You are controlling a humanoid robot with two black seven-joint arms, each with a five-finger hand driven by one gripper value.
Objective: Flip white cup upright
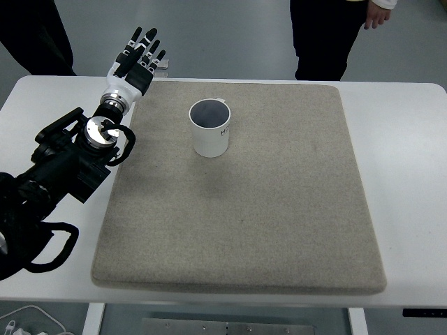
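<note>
White cup (210,128) upright w/ mouth up on grey mat (279,223), upper-left part, left hand (137,61) at mat's far-left corner, fingers spread, holding nothing, well apart from cup, white table (405,174) under mat, person (328,35) beyond far edge

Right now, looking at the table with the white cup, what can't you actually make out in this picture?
- White cup: the black print on its side is too small to read, and its base is hidden by its own body.
- Right arm: outside the top view.
- Two people behind the white table: cut off by the top edge.
- Left hand: back faces away.
</note>
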